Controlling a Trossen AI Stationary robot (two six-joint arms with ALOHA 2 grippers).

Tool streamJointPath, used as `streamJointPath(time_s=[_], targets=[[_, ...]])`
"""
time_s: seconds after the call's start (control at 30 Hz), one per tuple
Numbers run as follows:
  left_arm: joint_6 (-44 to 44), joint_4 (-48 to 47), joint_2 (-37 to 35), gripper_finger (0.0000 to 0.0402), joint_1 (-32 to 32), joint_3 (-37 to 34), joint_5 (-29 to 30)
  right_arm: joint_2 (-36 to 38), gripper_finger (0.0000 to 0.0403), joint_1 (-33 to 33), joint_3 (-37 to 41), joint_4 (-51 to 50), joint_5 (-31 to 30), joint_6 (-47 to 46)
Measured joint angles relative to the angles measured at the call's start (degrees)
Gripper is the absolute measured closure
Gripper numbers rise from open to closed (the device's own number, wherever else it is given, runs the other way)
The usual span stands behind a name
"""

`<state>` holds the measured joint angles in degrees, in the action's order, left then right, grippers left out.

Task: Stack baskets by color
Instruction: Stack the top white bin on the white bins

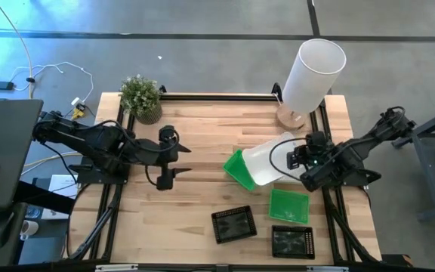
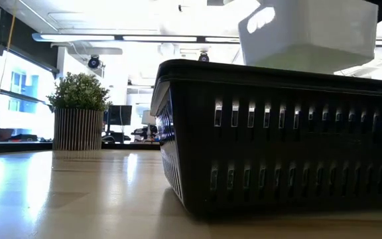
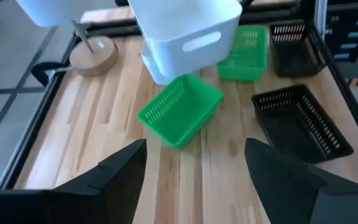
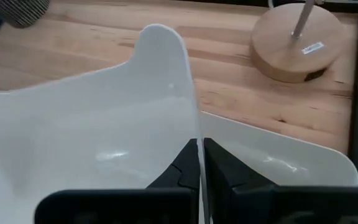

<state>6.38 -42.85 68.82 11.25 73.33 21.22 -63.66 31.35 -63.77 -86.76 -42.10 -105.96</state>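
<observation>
Your right gripper is pinched tight on the thin smooth wall of a white basket, held up centre-right over a tilted green mesh basket. Left gripper, centre-left, is part open w/ nothing in it.

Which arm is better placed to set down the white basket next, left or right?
Right. The right gripper already pinches the wall of the white basket, held above the tilted green basket. The left gripper hangs open and empty, well away across the table.
</observation>
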Motion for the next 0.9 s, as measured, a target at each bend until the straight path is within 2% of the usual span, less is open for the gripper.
streamJointPath(time_s=[0.43, 0.6, 0.73, 0.9], targets=[[-2.48, -1.83, 2.67, 0.0144, 0.00, 0.00, -0.06, -3.20, 0.0403, -0.03, 0.00, -3.29, 1.59, -6.34], [-4.06, -2.66, 2.59, 0.0144, 0.00, 0.01, -0.03, -3.89, 0.0403, -1.06, 0.00, -3.31, -0.02, -6.45], [-4.07, -2.62, 2.56, 0.0144, 0.00, 0.01, -0.03, -4.47, 0.0403, -1.75, 0.00, -0.70, -2.27, -7.17], [-4.08, -2.87, 2.56, 0.0144, 0.00, 0.01, -0.03, -7.42, 0.0403, -2.22, 0.00, 4.34, -1.91, -7.03]])
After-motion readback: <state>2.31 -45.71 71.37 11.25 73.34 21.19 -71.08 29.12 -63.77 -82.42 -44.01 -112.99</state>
